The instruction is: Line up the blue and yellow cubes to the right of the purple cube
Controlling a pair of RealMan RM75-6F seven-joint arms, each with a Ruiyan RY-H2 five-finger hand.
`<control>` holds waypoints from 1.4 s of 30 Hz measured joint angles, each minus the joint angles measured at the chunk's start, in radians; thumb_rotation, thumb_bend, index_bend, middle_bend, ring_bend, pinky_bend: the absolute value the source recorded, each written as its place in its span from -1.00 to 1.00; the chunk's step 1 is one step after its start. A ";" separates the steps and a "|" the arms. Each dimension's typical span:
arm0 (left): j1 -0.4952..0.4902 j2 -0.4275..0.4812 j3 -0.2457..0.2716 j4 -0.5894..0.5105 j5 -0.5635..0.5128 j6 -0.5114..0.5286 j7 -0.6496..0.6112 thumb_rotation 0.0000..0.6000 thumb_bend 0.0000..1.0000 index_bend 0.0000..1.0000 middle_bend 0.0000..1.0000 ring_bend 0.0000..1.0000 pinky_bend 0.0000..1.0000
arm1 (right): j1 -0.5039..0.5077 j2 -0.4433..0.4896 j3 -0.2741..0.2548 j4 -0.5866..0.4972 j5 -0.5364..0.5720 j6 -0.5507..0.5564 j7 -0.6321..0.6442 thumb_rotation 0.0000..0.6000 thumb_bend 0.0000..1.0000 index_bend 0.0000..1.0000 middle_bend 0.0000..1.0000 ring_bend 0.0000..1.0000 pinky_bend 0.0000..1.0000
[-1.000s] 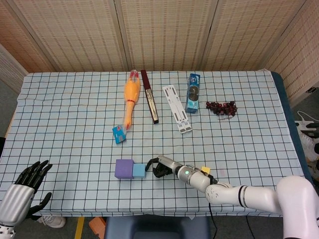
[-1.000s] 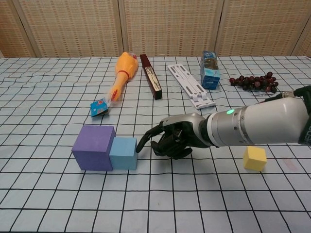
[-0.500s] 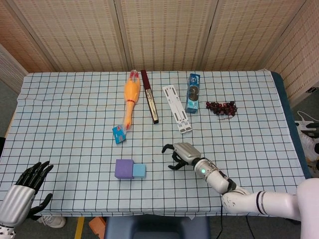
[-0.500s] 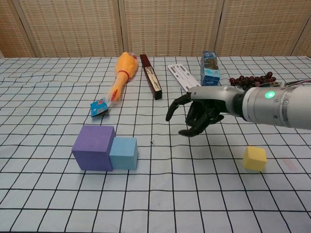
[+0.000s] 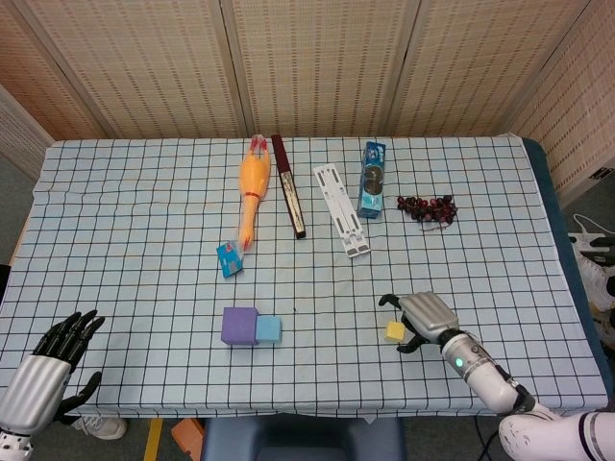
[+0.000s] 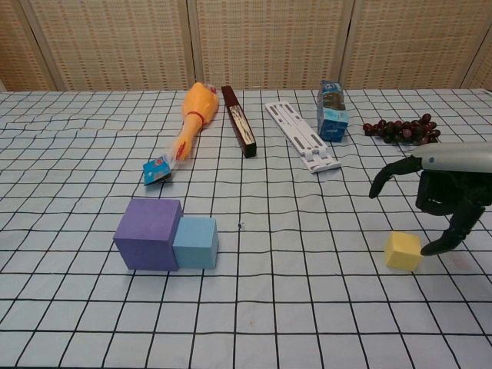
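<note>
- On the near part of the tabletop [image 5: 125, 230], left of centre, the larger cube [image 5: 239, 326] stands with the smaller cube [image 5: 268, 329] touching its right side.
- The third cube [image 5: 395, 331] lies well apart to the right of that pair, at about the same depth.
- The right robot hand [image 5: 423, 317] is just beside the third cube, on its right and a little farther back.
- The left robot hand [image 5: 62, 341] is over the near left corner of the tabletop.
- A small packet [image 5: 230, 258] lies behind the larger cube.
- Along the far side, from left to right: toy chicken [image 5: 252, 182], long bar [image 5: 289, 197], flat strip [image 5: 341, 209], carton [image 5: 373, 179], grapes [image 5: 429, 207].
</note>
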 measured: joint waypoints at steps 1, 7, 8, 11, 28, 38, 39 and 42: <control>0.000 0.000 0.000 0.000 0.000 0.000 0.000 1.00 -0.23 -1.00 -1.00 -1.00 -0.71 | -0.009 0.001 -0.004 -0.001 -0.008 0.011 -0.007 1.00 -0.99 -0.42 0.81 1.00 1.00; 0.002 0.003 0.002 -0.001 0.006 0.007 -0.005 1.00 -0.23 -1.00 -1.00 -1.00 -0.71 | -0.051 -0.010 -0.013 0.028 -0.036 0.033 -0.011 1.00 -0.99 -0.34 0.81 1.00 1.00; 0.002 0.003 0.002 -0.001 0.007 0.008 -0.006 1.00 -0.23 -1.00 -1.00 -1.00 -0.71 | -0.053 -0.014 -0.011 0.037 -0.036 0.029 -0.005 1.00 -0.99 -0.33 0.81 1.00 1.00; 0.002 0.003 0.003 0.000 0.007 0.006 -0.006 1.00 -0.23 -1.00 -1.00 -1.00 -0.71 | -0.060 -0.029 -0.002 0.068 -0.035 0.009 0.015 1.00 -0.99 -0.29 0.81 1.00 1.00; 0.000 0.005 0.005 0.000 0.010 0.003 -0.012 1.00 -0.23 -1.00 -1.00 -1.00 -0.71 | -0.081 -0.120 0.048 0.196 -0.027 -0.070 0.066 1.00 -0.99 -0.23 0.81 1.00 1.00; 0.001 0.006 0.006 -0.002 0.012 0.006 -0.010 1.00 -0.23 -1.00 -1.00 -1.00 -0.71 | -0.094 -0.139 0.060 0.216 -0.034 -0.069 0.062 1.00 -0.99 -0.16 0.81 1.00 1.00; 0.001 0.006 0.006 -0.002 0.012 0.006 -0.011 1.00 -0.23 -1.00 -1.00 -1.00 -0.71 | -0.096 -0.140 0.061 0.218 -0.035 -0.069 0.062 1.00 -0.99 -0.16 0.81 1.00 1.00; 0.001 0.006 0.006 -0.003 0.012 0.007 -0.012 1.00 -0.23 -1.00 -1.00 -1.00 -0.71 | -0.099 -0.145 0.062 0.224 -0.039 -0.071 0.061 1.00 -0.99 -0.15 0.81 1.00 1.00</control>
